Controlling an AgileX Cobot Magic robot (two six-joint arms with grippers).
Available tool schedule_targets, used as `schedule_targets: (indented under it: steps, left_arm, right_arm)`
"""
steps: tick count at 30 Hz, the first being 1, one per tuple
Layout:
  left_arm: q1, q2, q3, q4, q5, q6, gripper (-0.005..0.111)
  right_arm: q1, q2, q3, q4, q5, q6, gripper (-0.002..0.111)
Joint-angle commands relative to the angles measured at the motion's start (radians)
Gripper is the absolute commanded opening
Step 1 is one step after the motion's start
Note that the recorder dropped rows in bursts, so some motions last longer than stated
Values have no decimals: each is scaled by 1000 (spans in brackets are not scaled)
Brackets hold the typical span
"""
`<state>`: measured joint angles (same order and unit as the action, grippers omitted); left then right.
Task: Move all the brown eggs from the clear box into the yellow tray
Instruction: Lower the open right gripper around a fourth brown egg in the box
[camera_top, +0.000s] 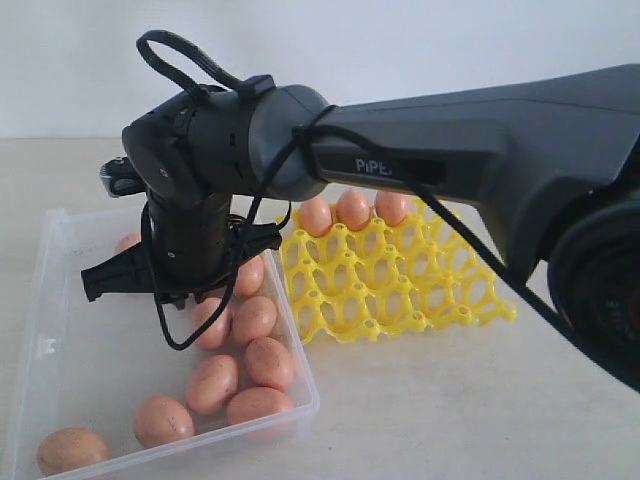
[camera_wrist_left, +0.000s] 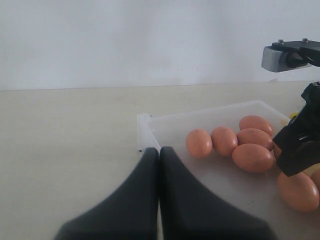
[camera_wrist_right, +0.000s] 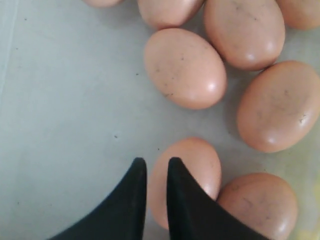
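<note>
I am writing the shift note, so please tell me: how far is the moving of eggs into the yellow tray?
Done: three brown eggs sit along the far edge of the yellow tray. In hand: the right gripper is down in the clear box over one egg, jaws nearly together, no grip visible. Left: about nine eggs lie in the box.

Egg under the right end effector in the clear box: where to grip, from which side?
From straight above, across the narrow waist of the egg: it lies on its side on the clear box floor. One flank faces bare floor; a neighbour egg crowds the other. The right end effector must open first.
</note>
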<state>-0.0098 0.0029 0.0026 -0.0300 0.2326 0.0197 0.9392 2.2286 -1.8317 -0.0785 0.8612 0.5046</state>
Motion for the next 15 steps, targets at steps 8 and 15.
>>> schedule_targets:
  steps: [8,15]
  left_arm:
    - [-5,-3,-3,-5,-1,1,-4]
    - [-5,-3,-3,-5,-1,1,-4]
  right_arm:
    - [3,-3,-6,-8,7,-21,0]
    - [3,-3,-6,2,33,-49,4]
